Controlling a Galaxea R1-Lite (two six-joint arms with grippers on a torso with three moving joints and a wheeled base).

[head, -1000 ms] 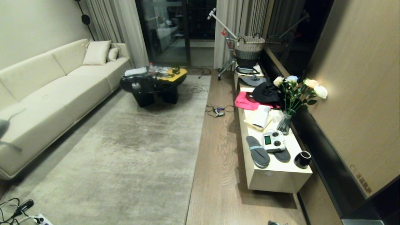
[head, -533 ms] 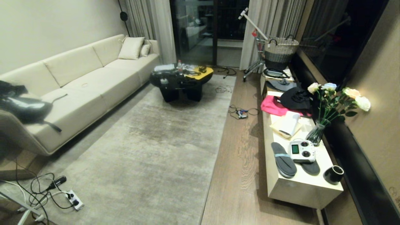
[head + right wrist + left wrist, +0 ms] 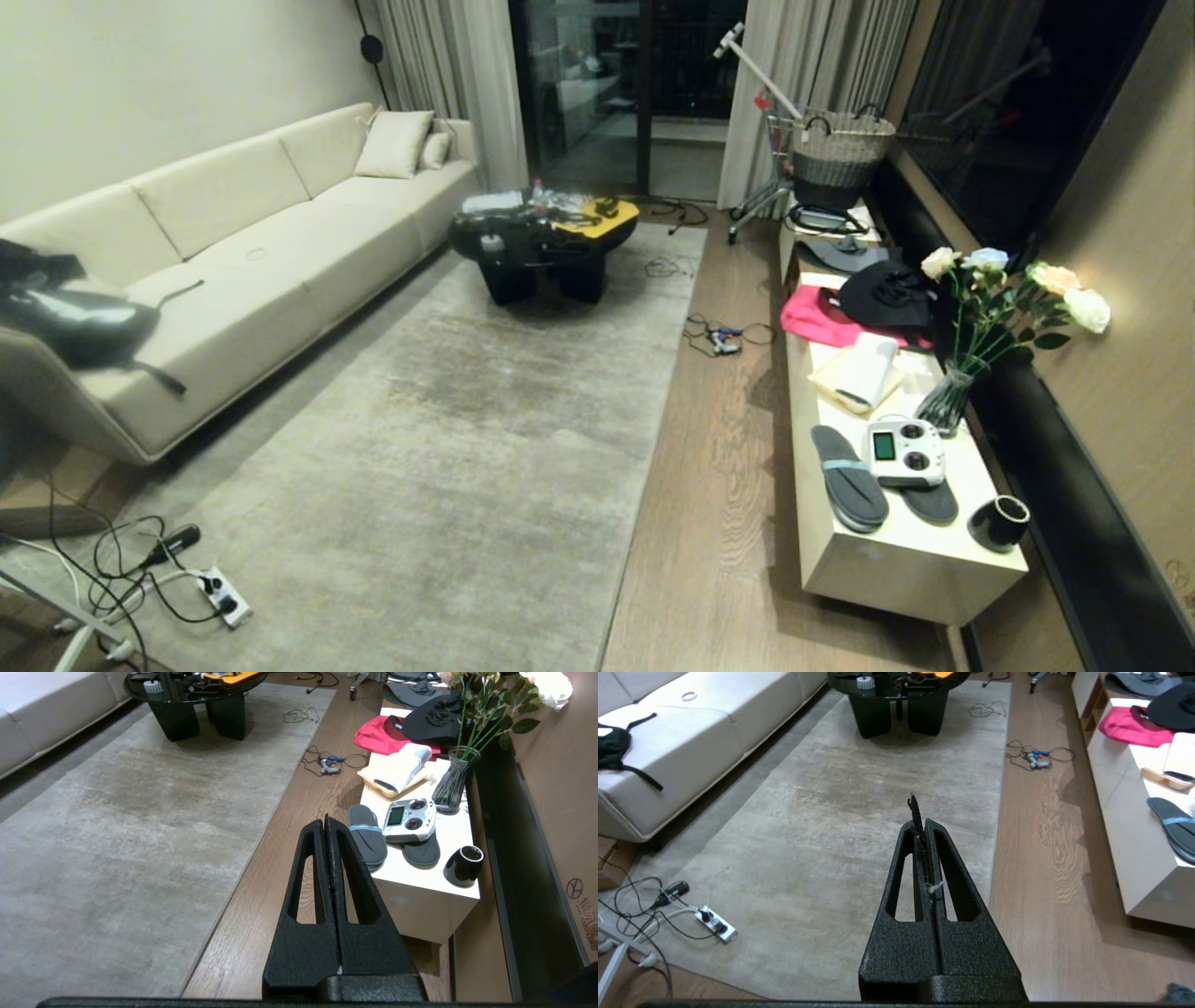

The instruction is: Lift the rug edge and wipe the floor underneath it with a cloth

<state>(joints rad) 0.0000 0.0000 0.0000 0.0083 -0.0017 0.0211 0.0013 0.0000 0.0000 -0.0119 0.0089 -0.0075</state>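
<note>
The rug edge (image 3: 653, 411) runs as a straight line from the upper middle of the head view down to the bottom centre, lying flat on the floor (image 3: 719, 504). Right of it, a strip of bare wooden planks stretches between the rug and the long white low cabinet (image 3: 896, 569) on the right of the frame; a tangle of cables (image 3: 719, 336) lies on that strip near the upper middle. The rug's middle is open, with a black coffee table (image 3: 541, 247) at its far end and a cream sofa (image 3: 233, 252) along the left side. A power strip (image 3: 224, 597) with cords sits at the lower left on the rug's near corner. On the cabinet lie grey slippers (image 3: 850, 476), a remote controller (image 3: 904, 453), a black cup (image 3: 999, 523), a vase of roses (image 3: 971, 355) and a pink cloth (image 3: 817, 317). In the left wrist view, the left gripper (image 3: 922, 812) hangs above the rug with its fingers pressed together, a thin dark scrap pinched at their tips; what that scrap is cannot be told. In the right wrist view, the right gripper (image 3: 325, 823) hangs over the plank strip, fingers closed on nothing. A dark grey-green cloth (image 3: 1178, 993) shows at the lower right corner of the left wrist view, on the floor.
</note>
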